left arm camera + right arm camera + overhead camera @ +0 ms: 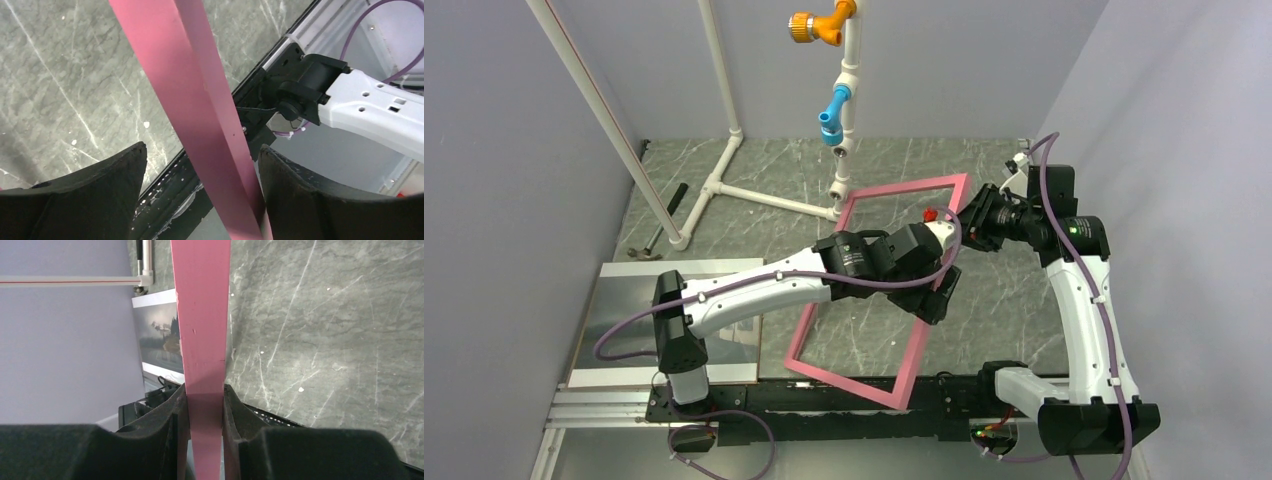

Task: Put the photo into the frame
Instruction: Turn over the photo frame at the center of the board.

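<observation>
The pink frame (844, 378) stands tilted over the marble table, its far right corner raised. My right gripper (972, 215) is shut on that corner; in the right wrist view both pads press the pink rail (202, 315) at the gripper (205, 390). My left gripper (939, 290) is open around the frame's right rail (200, 110). The rail leans against the right finger (310, 200), with a gap to the left finger (100, 190). The photo (624, 310), grey with a white margin, lies flat at the near left under the left arm, and shows past the rail as the photo (160, 335).
A white pipe stand (724, 180) with orange (819, 25) and blue (832, 108) fittings rises at the back. A small hammer (664, 222) lies by its base. Grey walls close both sides. A metal rail (604, 408) runs along the near edge.
</observation>
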You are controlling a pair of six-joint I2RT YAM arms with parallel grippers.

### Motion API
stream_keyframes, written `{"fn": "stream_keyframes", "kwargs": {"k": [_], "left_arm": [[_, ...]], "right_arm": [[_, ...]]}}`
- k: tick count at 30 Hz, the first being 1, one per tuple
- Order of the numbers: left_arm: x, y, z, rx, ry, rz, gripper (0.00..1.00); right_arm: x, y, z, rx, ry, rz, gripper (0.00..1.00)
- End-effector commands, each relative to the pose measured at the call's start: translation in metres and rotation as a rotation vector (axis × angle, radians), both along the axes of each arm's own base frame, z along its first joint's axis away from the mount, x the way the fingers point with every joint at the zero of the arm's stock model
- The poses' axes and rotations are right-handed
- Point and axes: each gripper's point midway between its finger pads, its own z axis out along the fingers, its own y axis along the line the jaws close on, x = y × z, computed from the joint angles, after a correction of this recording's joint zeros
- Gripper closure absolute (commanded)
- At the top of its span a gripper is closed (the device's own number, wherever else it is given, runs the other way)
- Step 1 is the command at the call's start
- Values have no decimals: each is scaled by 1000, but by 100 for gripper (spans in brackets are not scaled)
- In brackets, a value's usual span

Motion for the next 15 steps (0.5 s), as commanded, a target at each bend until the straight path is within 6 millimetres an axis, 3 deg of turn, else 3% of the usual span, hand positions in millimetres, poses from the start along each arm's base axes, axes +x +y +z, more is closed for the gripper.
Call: {"fn": "stream_keyframes", "kwargs": {"k": [1, 4, 8, 9, 15], "left_arm": [[7, 3, 15, -3, -60, 25, 22], [1, -3, 16, -47, -39, -2, 48], [-4, -5, 26, -105, -28, -13, 93], [-4, -4, 29, -111, -32, -11, 99], [-2, 3, 50, -169, -58, 8, 100]], "right_arm": [[-3, 13, 28, 92, -60, 32, 100], [-6, 17, 27, 115, -79, 63, 100], [-8, 20, 24, 137, -97, 74, 100], [-7, 20, 24, 139, -100, 74, 99], [-5, 20, 21, 132, -100, 85, 89]]}}
